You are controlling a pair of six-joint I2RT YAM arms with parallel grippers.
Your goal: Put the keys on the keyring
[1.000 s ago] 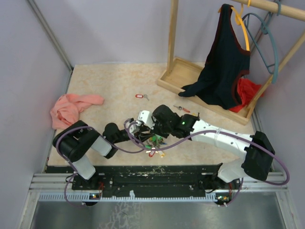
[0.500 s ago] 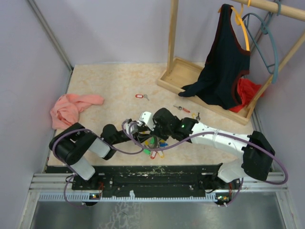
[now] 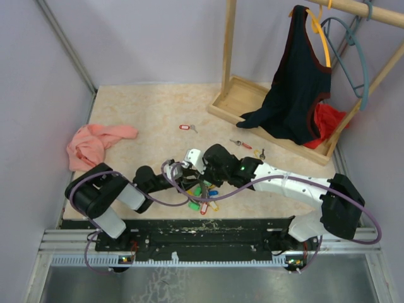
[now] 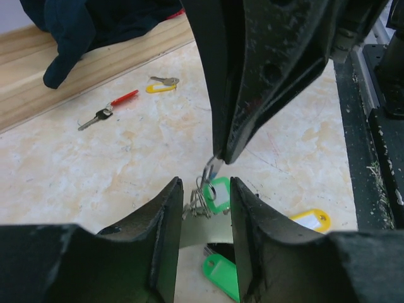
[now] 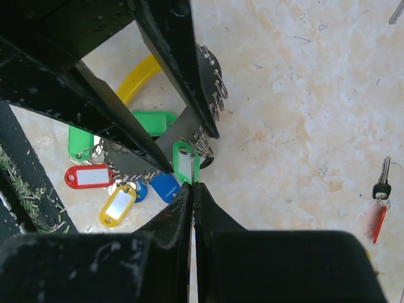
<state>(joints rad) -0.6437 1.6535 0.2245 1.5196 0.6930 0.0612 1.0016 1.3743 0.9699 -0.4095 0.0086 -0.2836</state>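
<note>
The right gripper (image 5: 192, 187) is clenched on a thin silver key (image 5: 192, 168) seen edge-on. Its tip meets the keyring (image 4: 202, 197) at the centre of the left wrist view. The left gripper (image 4: 205, 184), jaws half apart, clamps a flat grey part of that bunch. The right wrist view shows three green tags (image 5: 151, 120), two red tags (image 5: 88, 177) and one yellow tag (image 5: 118, 206). The left wrist view shows only two green. Only the top view shows all three loose keys (image 3: 184, 127), mid-frame.
</note>
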